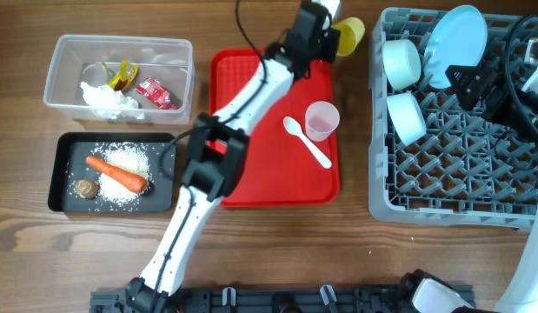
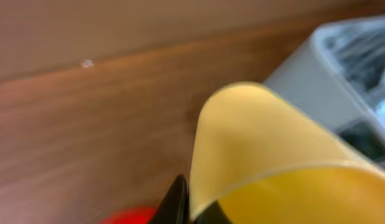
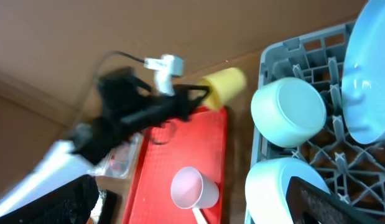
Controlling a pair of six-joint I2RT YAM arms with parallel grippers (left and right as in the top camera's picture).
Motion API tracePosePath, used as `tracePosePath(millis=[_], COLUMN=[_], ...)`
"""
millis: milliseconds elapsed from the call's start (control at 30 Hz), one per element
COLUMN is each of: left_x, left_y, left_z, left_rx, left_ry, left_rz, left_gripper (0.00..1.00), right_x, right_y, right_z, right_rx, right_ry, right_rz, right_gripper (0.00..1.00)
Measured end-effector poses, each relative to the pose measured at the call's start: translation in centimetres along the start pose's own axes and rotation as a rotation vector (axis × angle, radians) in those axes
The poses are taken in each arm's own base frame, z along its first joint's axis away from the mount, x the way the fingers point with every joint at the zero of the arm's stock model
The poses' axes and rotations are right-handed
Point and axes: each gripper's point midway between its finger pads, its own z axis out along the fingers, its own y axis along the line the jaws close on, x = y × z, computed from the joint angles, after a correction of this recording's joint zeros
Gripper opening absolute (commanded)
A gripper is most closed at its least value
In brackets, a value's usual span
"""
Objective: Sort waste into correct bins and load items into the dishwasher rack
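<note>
Yellow cup (image 2: 273, 155) pinched at its rim by the left gripper (image 1: 331, 36).
Cup beside the dishwasher rack (image 1: 442, 187); right gripper (image 1: 467, 83) spread wide and empty above it.

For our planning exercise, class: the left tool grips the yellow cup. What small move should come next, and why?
Probably carry the yellow cup right, over the dishwasher rack: the left tool is shut on it just beside the rack, whose near half stands free.

red tray (image 1: 251, 174) plain | on it: pink cup (image 1: 322, 120), white spoon (image 1: 308, 142) | off its top-right corner: yellow cup (image 1: 348, 35) | right of it: grey lattice rack (image 1: 451, 174), pale blue plate (image 1: 455, 39), pale blue bowls (image 1: 401, 63) | left of it: black tray (image 1: 58, 187), orange carrot (image 1: 116, 175), white rice (image 1: 129, 156) | under it: brown wood-grain table (image 1: 25, 252)
</note>
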Motion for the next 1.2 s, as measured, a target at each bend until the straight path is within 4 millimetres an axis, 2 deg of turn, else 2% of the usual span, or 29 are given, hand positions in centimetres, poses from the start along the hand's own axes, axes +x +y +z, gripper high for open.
tracePosePath(millis=[33, 100, 133, 200, 233, 267, 300, 367, 467, 533, 633, 733, 833, 900, 1033, 1200], left_x=[-1.5, -6.2, -7.5, -10.5, -11.0, -11.7, -12.2, -11.9, -9.6, -8.2, -6.6, -6.2, -6.3, -6.5, -6.3, -4.2], left_y=[0.1, 0.3, 0.5, 0.5, 0.4, 0.2, -0.2, -1.4, -2.0, -1.6, -1.3, -1.9, -2.7, -3.0, -2.9, -2.8], left_z=[-2.1, -8.1, -10.3, -16.4, -18.6, -22.0, -24.6, -29.9, -34.5, -35.9, -37.0, -37.2, -37.3, -37.2, -36.5, -32.4], left_rx=[-0.006, -0.005, -0.003, 0.022, 0.037, 0.072, 0.108, 0.218, 0.375, 0.466, 0.581, 0.672, 0.759, 0.801, 0.84, 0.879], left_ry=[0.007, -0.026, -0.035, -0.051, -0.045, -0.037, -0.034, 0.014, 0.125, 0.184, 0.231, 0.228, 0.195, 0.177, 0.174, 0.254], left_rz=[-0.006, -0.021, -0.028, -0.045, -0.053, -0.068, -0.077, -0.112, -0.174, -0.2, -0.197, -0.153, -0.099, -0.08, -0.08, -0.134], left_gripper=[0.04, 0.04, 0.04, 0.04, 0.04, 0.04, 0.04, 0.04, 0.04, 0.04, 0.04, 0.04, 0.04, 0.04, 0.04, 0.04], right_x=[0.0, -0.1, -0.1, -0.1, -0.1, -0.1, -0.1, 0.0, 0.4, 1.2, 2.7, 4.7, 6.1, 6.3, 6.0, 5.5], right_y=[0.2, 0.8, 1.1, 1.6, 1.8, 2.1, 2.4, 3.3, 5.4, 7.6, 11.0, 15.2, 17.9, 18.6, 18.8, 19.6], right_z=[0.0, 0.0, 0.0, -0.1, -0.1, -0.1, -0.2, -0.3, -0.1, 0.7, 1.8, 2.8, 3.2, 3.6, 5.9, 9.0], right_rx=[-0.013, -0.045, -0.061, -0.092, -0.107, -0.124, -0.139, -0.19, -0.29, -0.365, -0.468, -0.593, -0.674, -0.702, -0.737, -0.788], right_ry=[0.0, -0.001, -0.002, -0.003, -0.002, -0.001, 0.0, -0.001, 0.016, 0.049, 0.105, 0.162, 0.194, 0.197, 0.199, 0.186], right_rz=[-0.005, -0.014, -0.018, -0.025, -0.025, -0.026, -0.025, -0.043, -0.09, -0.132, -0.194, -0.285, -0.34, -0.365, -0.374, -0.383], right_gripper=[1.0, 1.0, 1.0, 1.0, 1.0, 1.0, 1.0, 1.0, 1.0, 1.0, 1.0, 1.0, 1.0, 1.0, 0.99, 0.99])
